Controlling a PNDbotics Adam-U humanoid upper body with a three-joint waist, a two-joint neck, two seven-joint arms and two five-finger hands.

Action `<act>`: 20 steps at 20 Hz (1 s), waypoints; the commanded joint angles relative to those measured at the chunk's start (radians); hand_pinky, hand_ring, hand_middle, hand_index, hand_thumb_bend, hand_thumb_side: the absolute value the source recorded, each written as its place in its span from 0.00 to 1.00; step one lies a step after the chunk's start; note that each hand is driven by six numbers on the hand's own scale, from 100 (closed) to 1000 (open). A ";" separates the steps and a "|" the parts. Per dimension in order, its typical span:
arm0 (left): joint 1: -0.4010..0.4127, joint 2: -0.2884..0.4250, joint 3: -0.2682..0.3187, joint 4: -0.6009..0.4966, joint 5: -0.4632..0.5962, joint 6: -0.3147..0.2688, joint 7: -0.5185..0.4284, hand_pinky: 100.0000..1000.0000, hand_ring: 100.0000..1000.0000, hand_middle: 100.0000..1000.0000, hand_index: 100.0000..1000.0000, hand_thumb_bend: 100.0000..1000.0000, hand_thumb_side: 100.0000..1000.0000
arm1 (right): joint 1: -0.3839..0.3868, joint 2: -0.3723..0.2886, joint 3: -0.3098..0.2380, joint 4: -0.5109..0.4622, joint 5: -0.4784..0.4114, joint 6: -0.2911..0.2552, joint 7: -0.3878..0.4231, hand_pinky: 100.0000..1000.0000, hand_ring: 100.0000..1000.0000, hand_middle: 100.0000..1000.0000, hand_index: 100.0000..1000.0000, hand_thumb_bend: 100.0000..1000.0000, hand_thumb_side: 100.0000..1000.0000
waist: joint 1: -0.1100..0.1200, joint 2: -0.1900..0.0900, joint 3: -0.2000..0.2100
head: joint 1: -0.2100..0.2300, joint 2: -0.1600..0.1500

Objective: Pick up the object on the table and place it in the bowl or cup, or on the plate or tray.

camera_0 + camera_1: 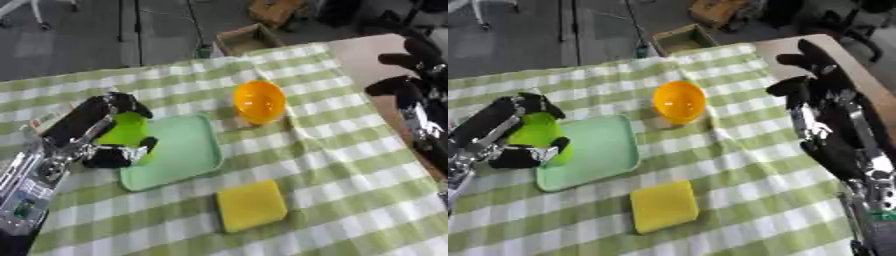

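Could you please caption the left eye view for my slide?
Left hand holds a green object over the tray.

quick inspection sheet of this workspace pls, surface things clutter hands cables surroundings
surface: green-and-white checked cloth over the table
job's things: lime green object in left hand at the green tray edge; orange bowl beside tray; yellow sponge on the cloth nearer the robot
clutter: white-and-red packet on the cloth by the left hand
hands: left hand curled round the green object; right hand open, holding nothing
cables: thin dark cable behind the table, near the box
surroundings: cardboard box on grey floor
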 commanded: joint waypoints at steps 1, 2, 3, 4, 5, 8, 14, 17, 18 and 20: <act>-0.028 -0.004 -0.006 0.021 -0.017 -0.021 0.028 0.11 0.51 0.53 0.68 0.00 0.03 | -0.010 -0.014 -0.002 -0.025 -0.005 -0.003 0.007 0.67 0.62 0.82 1.00 0.00 0.49 | 0.008 -0.099 -0.003 | 0.003 -0.002; -0.034 -0.008 -0.009 0.027 -0.023 -0.026 0.032 0.11 0.51 0.53 0.68 0.00 0.04 | -0.011 -0.014 -0.001 -0.025 -0.006 -0.003 0.008 0.67 0.62 0.82 1.00 0.00 0.49 | 0.008 -0.099 -0.005 | 0.004 -0.002; -0.037 -0.011 -0.010 0.034 -0.029 -0.030 0.036 0.11 0.51 0.53 0.68 0.00 0.04 | -0.011 -0.014 0.000 -0.025 -0.006 -0.003 0.008 0.67 0.62 0.82 1.00 0.00 0.49 | 0.008 -0.099 -0.006 | 0.004 -0.002; -0.041 -0.015 -0.012 0.040 -0.034 -0.034 0.039 0.12 0.51 0.53 0.68 0.00 0.04 | -0.012 -0.014 0.000 -0.025 -0.006 -0.003 0.009 0.67 0.62 0.82 1.00 0.00 0.48 | 0.007 -0.099 -0.008 | 0.004 -0.003; -0.045 -0.018 -0.014 0.047 -0.039 -0.037 0.043 0.13 0.52 0.54 0.69 0.00 0.04 | -0.013 -0.014 0.001 -0.025 -0.007 -0.004 0.010 0.67 0.62 0.82 1.00 0.00 0.48 | 0.006 -0.099 -0.009 | 0.005 -0.003; -0.048 -0.027 -0.020 0.064 -0.056 -0.050 0.052 0.20 0.53 0.55 0.71 0.00 0.08 | -0.013 -0.014 0.002 -0.025 -0.008 -0.004 0.011 0.67 0.62 0.82 1.00 0.00 0.48 | 0.005 -0.099 -0.012 | 0.004 -0.003; -0.046 -0.032 -0.027 0.088 -0.126 -0.081 0.057 0.60 0.76 0.76 0.84 0.32 0.53 | -0.013 -0.014 0.002 -0.025 -0.008 -0.004 0.012 0.67 0.62 0.82 1.00 0.00 0.49 | 0.007 -0.100 -0.011 | 0.002 -0.004; -0.044 -0.036 -0.024 0.105 -0.176 -0.097 0.055 0.66 0.80 0.80 0.85 0.37 0.62 | -0.012 -0.014 0.001 -0.025 -0.008 -0.004 0.013 0.67 0.62 0.82 1.00 0.00 0.49 | 0.006 -0.100 -0.010 | 0.002 -0.004; -0.043 -0.038 -0.019 0.111 -0.184 -0.099 0.058 0.72 0.85 0.83 0.87 0.43 0.72 | -0.012 -0.013 0.001 -0.025 -0.008 -0.004 0.013 0.67 0.62 0.82 1.00 0.00 0.50 | 0.006 -0.101 -0.010 | 0.000 -0.005; -0.042 -0.040 -0.009 0.119 -0.192 -0.096 0.074 0.74 0.88 0.85 0.88 0.44 0.77 | -0.011 -0.013 0.001 -0.025 -0.008 -0.004 0.012 0.67 0.62 0.82 1.00 0.00 0.50 | 0.006 -0.102 -0.009 | -0.001 -0.005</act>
